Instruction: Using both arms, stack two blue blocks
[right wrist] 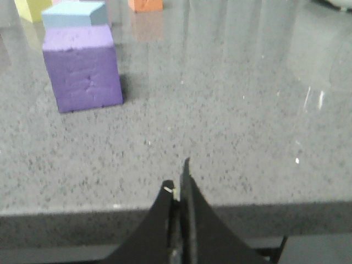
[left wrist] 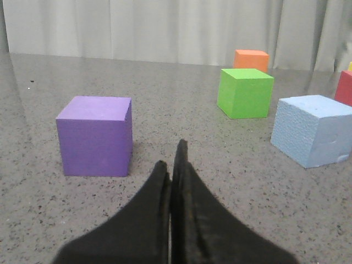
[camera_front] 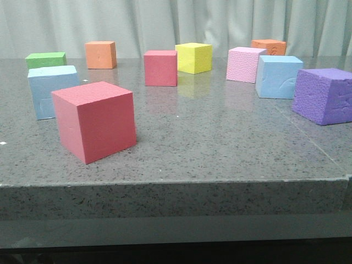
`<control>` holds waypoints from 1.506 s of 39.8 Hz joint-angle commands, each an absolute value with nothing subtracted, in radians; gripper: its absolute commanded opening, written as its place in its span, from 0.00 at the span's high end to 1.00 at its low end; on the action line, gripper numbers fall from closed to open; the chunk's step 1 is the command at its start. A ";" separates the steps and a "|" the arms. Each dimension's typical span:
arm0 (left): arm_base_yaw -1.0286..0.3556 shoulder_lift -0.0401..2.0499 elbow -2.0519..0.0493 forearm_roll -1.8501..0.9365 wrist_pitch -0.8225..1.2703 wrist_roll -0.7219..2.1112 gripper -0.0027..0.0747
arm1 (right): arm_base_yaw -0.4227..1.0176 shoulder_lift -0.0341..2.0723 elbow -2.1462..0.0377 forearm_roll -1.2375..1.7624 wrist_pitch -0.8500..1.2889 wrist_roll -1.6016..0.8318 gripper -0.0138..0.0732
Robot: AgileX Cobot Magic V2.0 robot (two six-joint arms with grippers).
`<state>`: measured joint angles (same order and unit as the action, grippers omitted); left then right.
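One sky-blue block [camera_front: 52, 91] sits at the left of the table, behind a big red cube [camera_front: 96, 121]. It also shows in the left wrist view [left wrist: 313, 129], off to the side and ahead of my left gripper [left wrist: 171, 155], which is shut and empty, low over the table. The other sky-blue block [camera_front: 278, 77] sits at the right, beside a purple rough cube [camera_front: 324, 96]. In the right wrist view this blue block [right wrist: 74, 14] stands behind the purple cube [right wrist: 83, 69]. My right gripper [right wrist: 177, 173] is shut and empty at the table's front edge. Neither gripper shows in the front view.
A smooth purple cube [left wrist: 96, 135] stands close ahead of the left gripper. Green [camera_front: 45, 58], orange [camera_front: 100, 54], red [camera_front: 160, 68], yellow [camera_front: 193, 58], pale pink [camera_front: 246, 64] and another orange cube [camera_front: 269, 46] line the back.
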<state>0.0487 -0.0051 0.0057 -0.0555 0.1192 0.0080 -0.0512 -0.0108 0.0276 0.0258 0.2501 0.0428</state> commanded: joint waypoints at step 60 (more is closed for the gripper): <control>0.051 0.096 -0.263 -0.050 -0.198 -0.081 0.99 | -0.056 0.045 -0.351 0.089 0.260 0.045 0.91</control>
<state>0.0487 0.0275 -0.1685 -0.0537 -0.2021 -0.0710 -0.0512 -0.0054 -0.2567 0.0929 0.2688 0.0495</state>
